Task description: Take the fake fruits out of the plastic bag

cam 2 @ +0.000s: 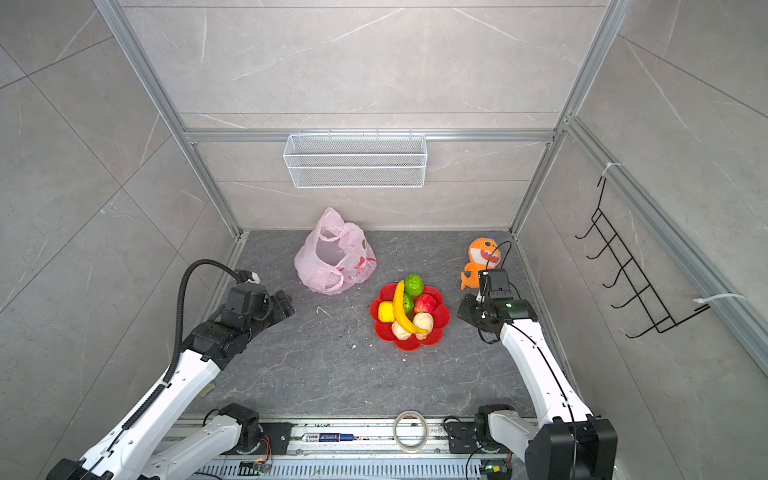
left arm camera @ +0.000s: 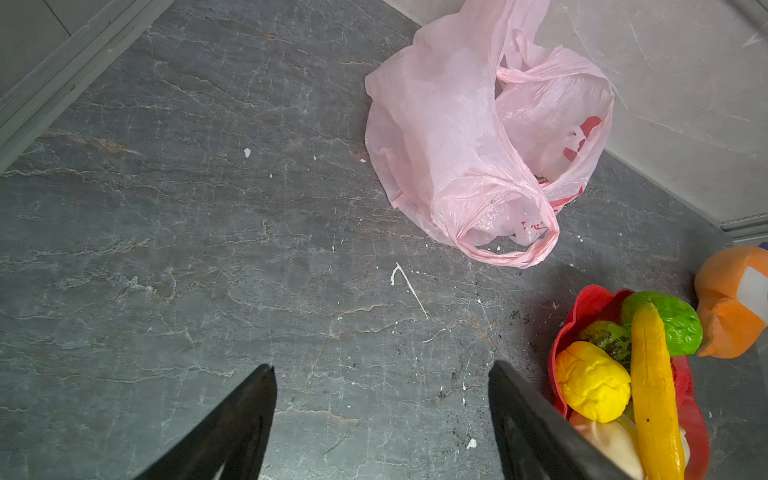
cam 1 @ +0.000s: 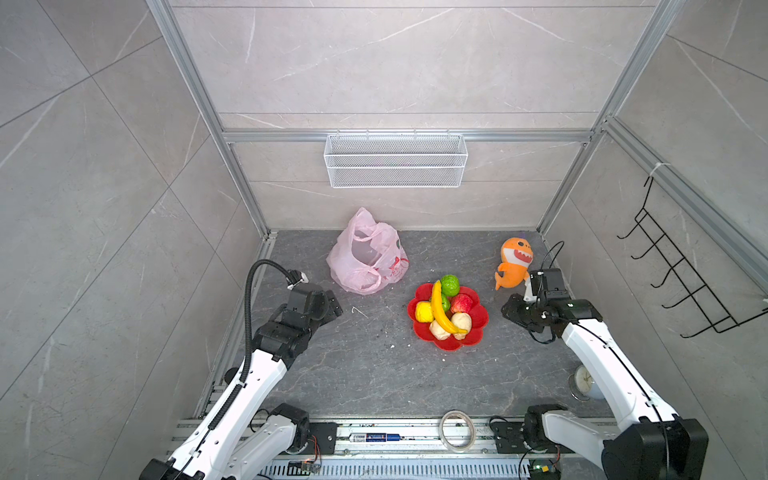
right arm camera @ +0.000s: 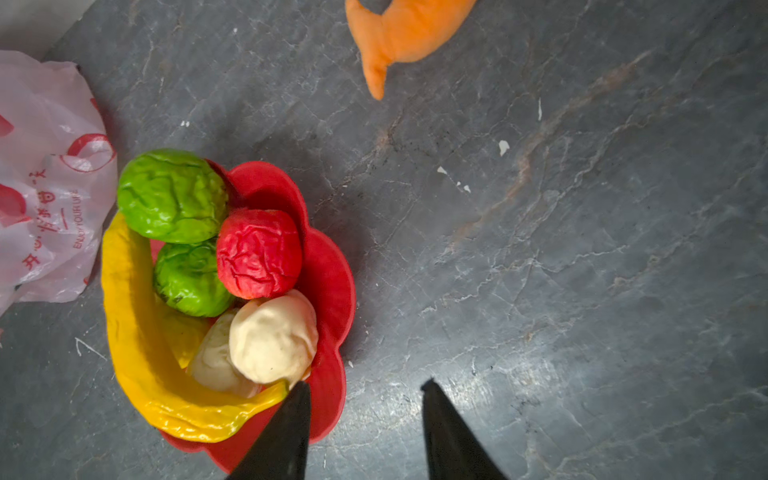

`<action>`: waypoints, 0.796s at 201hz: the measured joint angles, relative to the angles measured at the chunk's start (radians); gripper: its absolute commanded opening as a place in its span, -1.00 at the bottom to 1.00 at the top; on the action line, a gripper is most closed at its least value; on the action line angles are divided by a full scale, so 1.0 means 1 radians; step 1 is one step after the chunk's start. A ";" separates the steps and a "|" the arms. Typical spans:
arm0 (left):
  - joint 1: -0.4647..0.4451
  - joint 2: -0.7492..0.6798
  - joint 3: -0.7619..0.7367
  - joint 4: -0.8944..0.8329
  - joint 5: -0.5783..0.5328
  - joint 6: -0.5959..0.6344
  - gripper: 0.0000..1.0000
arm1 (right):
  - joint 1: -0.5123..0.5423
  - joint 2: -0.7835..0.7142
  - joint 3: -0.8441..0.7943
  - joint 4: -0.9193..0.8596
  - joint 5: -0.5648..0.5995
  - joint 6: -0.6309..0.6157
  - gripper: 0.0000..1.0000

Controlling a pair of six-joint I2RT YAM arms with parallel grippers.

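Fake fruits (cam 1: pixel 440 309) piled in red dish (cam 1: pixel 480 318); plastic bag (cam 1: pixel 361 257) slumped nearby.

fruits (cam 1: pixel 438 307) in dish (cam 1: pixel 478 322), crumpled bag (cam 1: pixel 365 257) seemingly empty

In both top views, fake fruits (cam 1: pixel 440 309) in dish (cam 1: pixel 451 343) at centre, plastic bag (cam 1: pixel 365 257) upper left of it, plush shark (cam 1: pixel 513 262) upper right

pink plastic bag (cam 1: pixel 362 258) with red print, yellow banana (cam 1: pixel 439 309), red dish (cam 1: pixel 480 316), orange shark (cam 1: pixel 513 266), grey veined table (cam 1: pixel 365 365)
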 measured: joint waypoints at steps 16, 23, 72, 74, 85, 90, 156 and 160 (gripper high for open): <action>0.000 -0.019 -0.014 -0.007 -0.005 -0.004 0.64 | -0.012 0.034 -0.018 0.031 -0.003 0.005 -0.38; 0.000 -0.026 -0.020 -0.008 -0.008 -0.006 0.64 | -0.013 0.053 -0.020 0.040 -0.005 0.005 -0.44; 0.000 -0.047 -0.026 -0.029 -0.012 -0.019 0.64 | -0.014 0.172 -0.027 0.118 0.005 0.004 -0.45; 0.000 -0.048 -0.026 -0.029 -0.012 -0.020 0.64 | -0.014 0.176 -0.028 0.122 0.006 0.004 -0.45; -0.001 -0.052 -0.026 -0.031 -0.012 -0.023 0.64 | -0.014 0.199 -0.031 0.141 0.012 0.005 -0.45; -0.001 -0.055 -0.026 -0.031 -0.012 -0.024 0.64 | -0.014 0.211 -0.031 0.151 0.014 0.005 -0.44; -0.003 -0.082 -0.026 -0.034 -0.016 -0.037 0.64 | -0.014 0.388 -0.021 0.277 0.027 0.035 -0.40; -0.003 -0.082 -0.026 -0.034 -0.016 -0.037 0.64 | -0.014 0.397 -0.019 0.281 0.026 0.038 -0.40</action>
